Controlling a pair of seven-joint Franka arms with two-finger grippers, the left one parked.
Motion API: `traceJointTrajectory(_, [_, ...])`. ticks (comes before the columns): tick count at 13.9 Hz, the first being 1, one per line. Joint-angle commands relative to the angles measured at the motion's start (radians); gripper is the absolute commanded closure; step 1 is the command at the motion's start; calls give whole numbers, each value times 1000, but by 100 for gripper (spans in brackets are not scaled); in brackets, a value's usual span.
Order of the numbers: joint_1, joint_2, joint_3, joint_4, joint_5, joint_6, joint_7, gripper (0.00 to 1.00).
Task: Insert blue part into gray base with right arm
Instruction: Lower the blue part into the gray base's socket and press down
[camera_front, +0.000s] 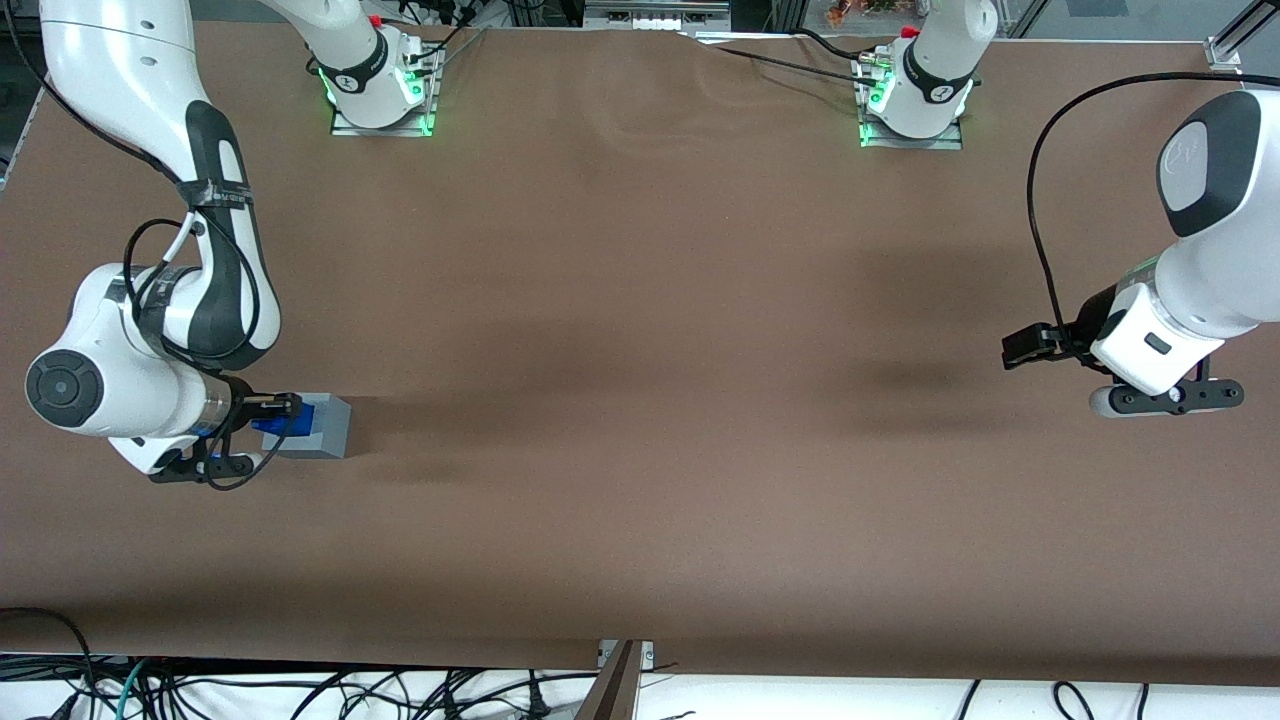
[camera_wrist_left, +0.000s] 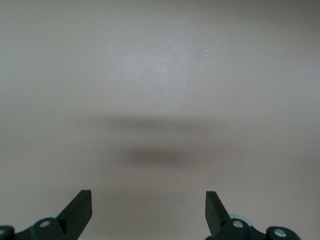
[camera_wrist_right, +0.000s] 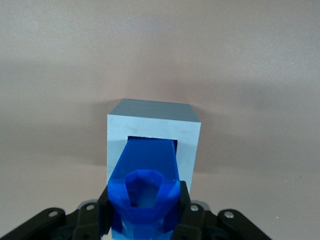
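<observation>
Clamped in your black two-finger tool (camera_wrist_right: 145, 220), the bright-blue plastic block (camera_wrist_right: 147, 170) enters the light-gray plastic cube (camera_wrist_right: 190, 137) recess – seating and release remain

Blue part's (camera_wrist_right: 145, 195) end — hidden inside gray base (camera_wrist_right: 190, 145).

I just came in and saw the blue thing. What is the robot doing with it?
The right arm is pushing the blue part into the gray base, which sits on the brown table toward the working arm's end. Its hand is shut on the blue part, whose tip already reaches into the base's square opening. It isn't fully in yet.
</observation>
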Motion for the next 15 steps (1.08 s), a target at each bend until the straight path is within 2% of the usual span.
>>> traceJointTrajectory(1, [-1, 11, 3, 14, 16, 10, 24, 95])
traceJointTrajectory(5, [-1, 12, 3, 14, 16, 12, 26, 93])
traceJointTrajectory(6, [-1, 14, 3, 14, 16, 12, 24, 76])
traceJointTrajectory(7, [-1, 14, 3, 14, 16, 12, 24, 28])
traceJointTrajectory(8, [-1, 14, 3, 14, 16, 12, 24, 4])
traceJointTrajectory(15, [2, 6, 3, 14, 16, 12, 23, 2])
